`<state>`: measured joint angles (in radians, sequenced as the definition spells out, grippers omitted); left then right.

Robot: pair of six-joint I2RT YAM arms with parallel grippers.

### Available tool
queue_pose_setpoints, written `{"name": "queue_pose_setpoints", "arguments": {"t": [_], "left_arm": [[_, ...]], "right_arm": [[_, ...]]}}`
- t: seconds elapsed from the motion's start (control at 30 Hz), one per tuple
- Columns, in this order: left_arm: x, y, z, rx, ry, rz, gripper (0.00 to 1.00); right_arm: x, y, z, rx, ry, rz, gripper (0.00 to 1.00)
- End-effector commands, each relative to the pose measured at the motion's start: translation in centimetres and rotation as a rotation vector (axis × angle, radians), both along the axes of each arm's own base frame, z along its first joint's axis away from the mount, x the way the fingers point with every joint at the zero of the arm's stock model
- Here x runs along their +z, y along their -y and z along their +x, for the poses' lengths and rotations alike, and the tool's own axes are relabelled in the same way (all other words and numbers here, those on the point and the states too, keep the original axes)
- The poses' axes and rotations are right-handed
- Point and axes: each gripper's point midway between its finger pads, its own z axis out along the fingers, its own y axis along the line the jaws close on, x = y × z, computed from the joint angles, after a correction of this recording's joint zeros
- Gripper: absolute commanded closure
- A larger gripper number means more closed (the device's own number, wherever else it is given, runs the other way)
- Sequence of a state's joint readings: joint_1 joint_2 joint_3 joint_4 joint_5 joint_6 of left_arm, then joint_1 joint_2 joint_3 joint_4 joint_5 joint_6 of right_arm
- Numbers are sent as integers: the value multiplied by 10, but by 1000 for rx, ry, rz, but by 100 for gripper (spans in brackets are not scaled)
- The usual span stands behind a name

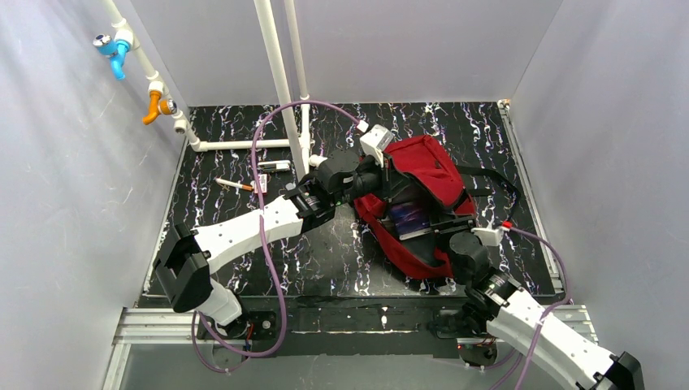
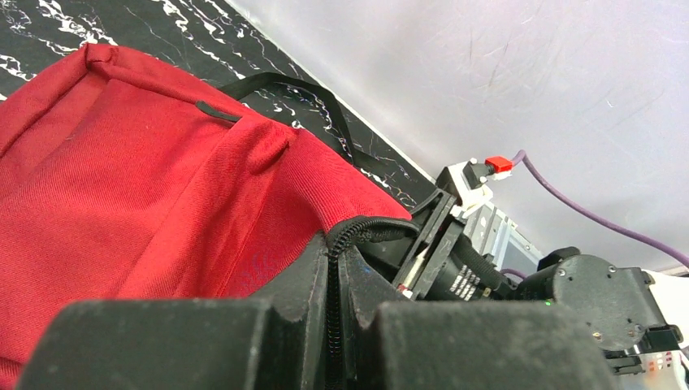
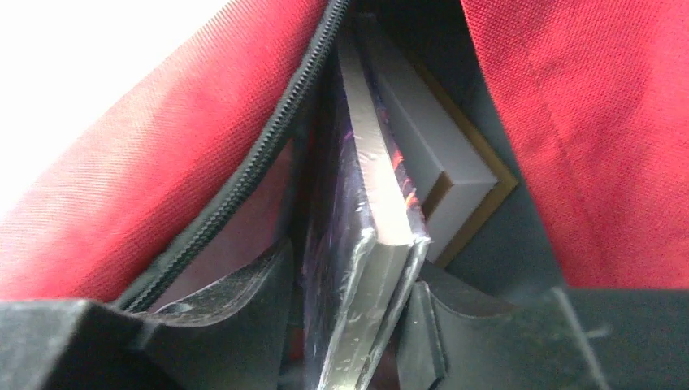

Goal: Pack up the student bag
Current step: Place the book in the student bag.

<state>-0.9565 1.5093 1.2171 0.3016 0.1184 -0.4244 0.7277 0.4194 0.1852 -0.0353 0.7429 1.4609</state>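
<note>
**Mid-pack:** The dark-red student bag point(image 1: 422, 175) lies open-mouthed right of centre on the black marbled worktop point(image 1: 341, 260), its black strap point(image 2: 325, 96) trailing toward the right edge. At the bag's left rim, the left claw point(image 2: 333, 325) is clamped on the zipper trim point(image 2: 357, 227), pinching the edge of the opening. From the near-right corner, the right claw point(image 3: 357, 325) reaches into the mouth at the bag's near end. Its fingers point(image 3: 236, 309) are closed on a glossy, dark-covered book point(image 3: 366, 236) standing between the red walls. A second book point(image 3: 431, 154), grey with a tan edge, sits deeper inside, just beside the first. Near the far-left corner, well apart from the bag, a pen point(image 1: 234, 185) and a dark marker point(image 1: 276, 166) lie by a white pipe frame point(image 1: 280, 89).
</note>
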Motion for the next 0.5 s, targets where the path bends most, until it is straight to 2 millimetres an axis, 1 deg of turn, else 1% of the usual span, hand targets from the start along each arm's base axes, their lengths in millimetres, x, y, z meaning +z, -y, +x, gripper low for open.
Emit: {"name": "queue_pose_setpoints", "arguments": {"t": [0.0, 0.07, 0.1, 0.13, 0.17, 0.23, 0.27, 0.3, 0.33, 0.37, 0.4, 0.43, 0.47], "left_arm": [[35, -7, -7, -11, 21, -99, 100], [33, -6, -8, -16, 10, -101, 100], [32, -6, -8, -17, 6, -100, 100], [32, -7, -9, -18, 3, -100, 100], [31, -8, -9, -15, 1, -100, 100], [29, -10, -9, -12, -1, -98, 100], [28, -10, -9, -11, -3, -96, 100], [28, -10, -10, -11, -6, -97, 100], [23, -10, -10, -15, -20, -93, 100], [21, -8, -11, -20, -29, -92, 100], [20, -8, -11, -23, -36, -92, 100], [17, -7, -11, -22, -45, -91, 100], [16, -6, -12, -25, -54, -91, 100]], "right_arm": [[-2, -4, 8, 33, 11, -154, 41], [-13, -14, 5, 111, -34, -232, 34], [-17, -22, 2, 173, -43, -269, 31], [-20, -32, -3, 257, -52, -300, 29], [-18, -40, -7, 316, -57, -321, 26], [-25, -48, -21, 431, -88, -373, 21], [-25, -52, -27, 475, -97, -386, 17], [-29, -52, -34, 516, -121, -407, 14], [-26, -55, -48, 604, -144, -440, 2], [-23, -57, -55, 642, -149, -449, 2], [-25, -60, -60, 681, -148, -452, 2], [-29, -66, -64, 721, -126, -443, 2], [-26, -73, -64, 751, -70, -420, 3]]}}
